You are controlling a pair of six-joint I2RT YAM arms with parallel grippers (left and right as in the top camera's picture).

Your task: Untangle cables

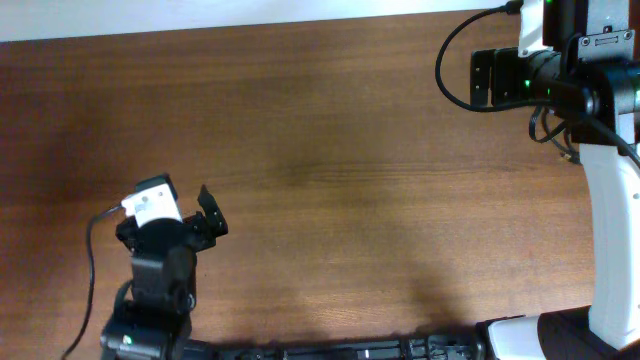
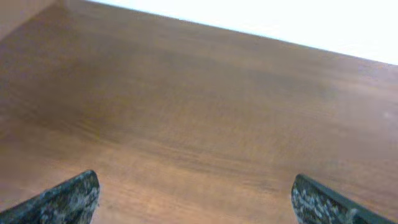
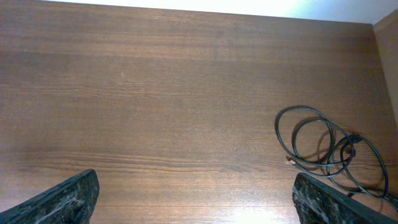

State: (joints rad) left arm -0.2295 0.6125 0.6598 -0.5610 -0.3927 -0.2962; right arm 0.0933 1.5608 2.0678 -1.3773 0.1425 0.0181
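Observation:
A tangle of thin dark cable (image 3: 323,146) lies in loops on the wooden table at the right of the right wrist view, with a small light connector tip at its lower left. In the overhead view only a bit of the cable (image 1: 556,143) shows beneath the right arm. My right gripper (image 3: 193,186) is open and empty, above bare table to the left of the cable; overhead it is at the far right (image 1: 485,78). My left gripper (image 2: 193,186) is open and empty over bare wood, at the near left overhead (image 1: 208,215).
The wooden table (image 1: 330,170) ends at its far edge against a white surface (image 1: 200,15). A raised wooden side shows at the right edge of the right wrist view (image 3: 388,37). The arms' own black feed cables (image 1: 450,60) hang beside them.

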